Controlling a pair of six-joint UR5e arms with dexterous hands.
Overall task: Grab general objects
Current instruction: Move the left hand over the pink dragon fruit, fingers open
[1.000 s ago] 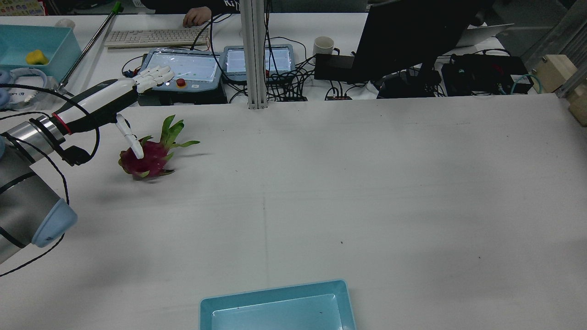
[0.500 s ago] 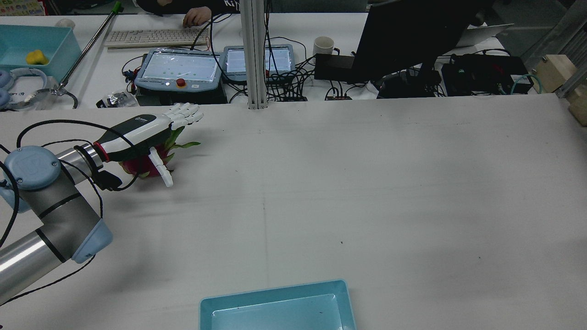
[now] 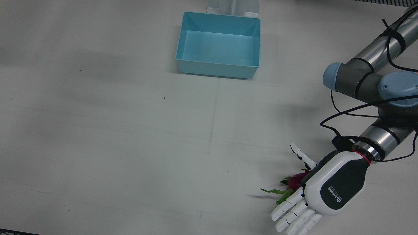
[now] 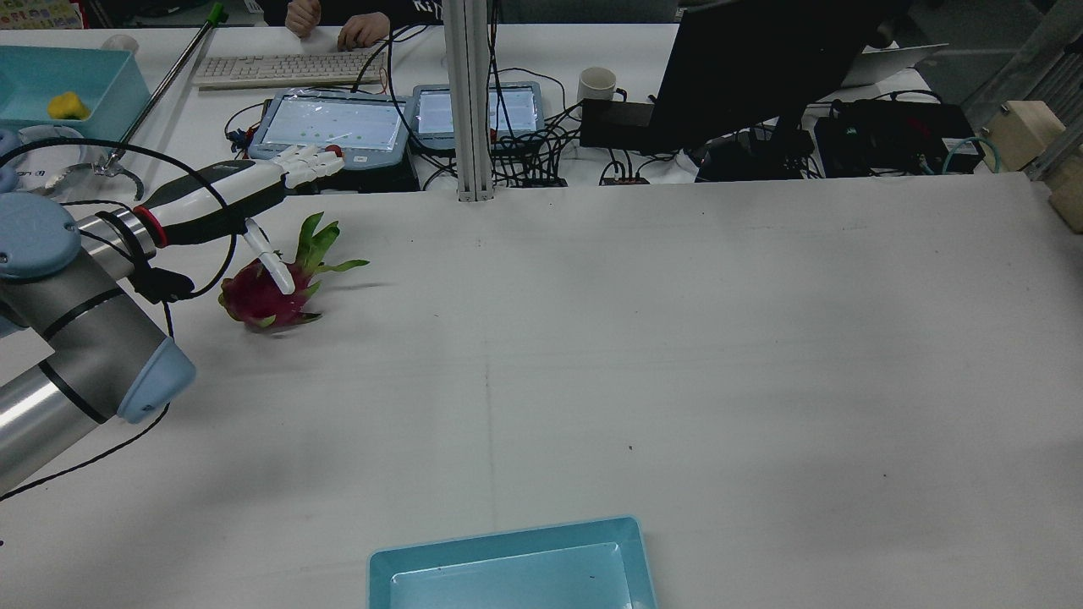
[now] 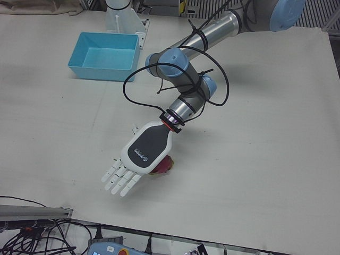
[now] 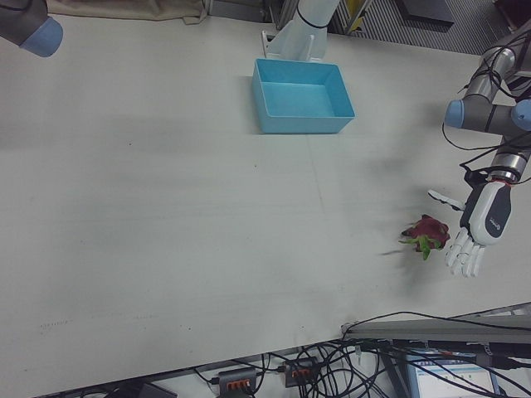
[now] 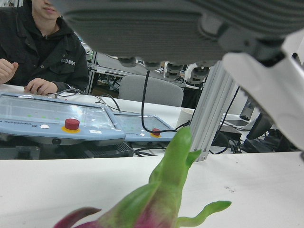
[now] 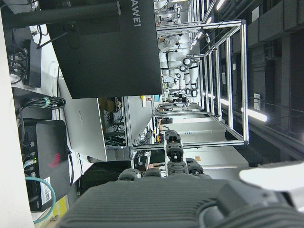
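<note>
Magenta dragon fruit with green leafy scales point(image 4: 269, 292) lies on its side on the white worktop point(image 4: 677, 338), near the far left edge, well apart from the light-blue plastic bin point(image 3: 218, 45). Left robot hand point(image 3: 326, 191) hovers over it palm-down, digits spread and straight, thumb angled down beside the fruit body; nothing held. Contact between thumb and fruit: cannot tell. Right robot hand: open and empty, held still well above the table. Handling guess: fruit looks moderately heavy, firm, smooth-skinned; scales are floppy and will bend or tear. Wrap the round red body across its middle, not the green tip point(image 7: 178, 156).
</note>
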